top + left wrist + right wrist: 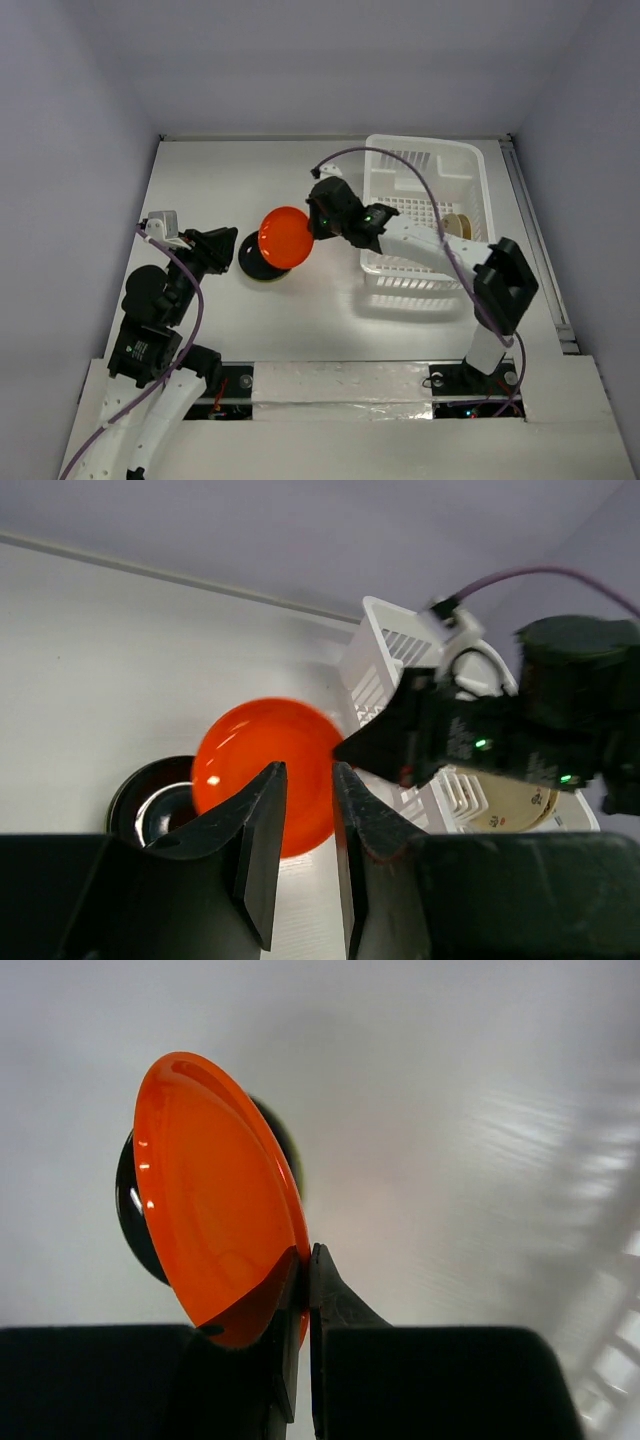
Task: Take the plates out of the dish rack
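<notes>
My right gripper (318, 228) is shut on the rim of an orange-red plate (285, 237) and holds it tilted on edge above the table, left of the white dish rack (425, 160). The right wrist view shows the fingers (305, 1252) pinching the plate (210, 1200). Under and behind it lies a dark round plate stack (255, 265) on the table. My left gripper (225, 248) sits just left of that stack, slightly open and empty (308, 768). A beige plate (458, 225) stands in the rack.
The rack (385, 640) sits at the right back of the table, its edge blurred at the right of the right wrist view (610, 1360). The right arm's body (520, 730) reaches over the rack's left side. Grey walls close in the table.
</notes>
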Available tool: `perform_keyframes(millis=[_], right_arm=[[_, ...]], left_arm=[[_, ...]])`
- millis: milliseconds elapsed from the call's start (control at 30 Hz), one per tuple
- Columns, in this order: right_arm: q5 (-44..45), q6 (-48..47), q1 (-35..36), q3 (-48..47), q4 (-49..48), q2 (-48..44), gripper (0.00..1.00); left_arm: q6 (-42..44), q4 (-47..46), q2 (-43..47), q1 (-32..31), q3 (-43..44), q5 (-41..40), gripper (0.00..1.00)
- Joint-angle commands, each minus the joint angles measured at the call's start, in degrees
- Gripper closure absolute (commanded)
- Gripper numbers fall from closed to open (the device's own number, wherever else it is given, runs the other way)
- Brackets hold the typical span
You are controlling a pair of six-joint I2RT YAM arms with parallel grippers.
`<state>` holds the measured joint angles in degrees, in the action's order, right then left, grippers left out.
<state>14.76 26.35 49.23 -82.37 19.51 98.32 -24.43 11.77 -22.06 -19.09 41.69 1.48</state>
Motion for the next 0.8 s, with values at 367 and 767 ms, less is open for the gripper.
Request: perform_keyframes(millis=[367,767], right_arm=[[-12.04,11.27,1.39,-4.38,-12.74,13.12,0.82],[-5.37,5.91,1.39,0.97,-7.03,1.47,0.59]], left_arm=[[0.34,-3.07,0.35,0.28,-0.65,0.63,0.77],[0.43,-2.98,0.62,0.28,-0.74,0.9,0.76]])
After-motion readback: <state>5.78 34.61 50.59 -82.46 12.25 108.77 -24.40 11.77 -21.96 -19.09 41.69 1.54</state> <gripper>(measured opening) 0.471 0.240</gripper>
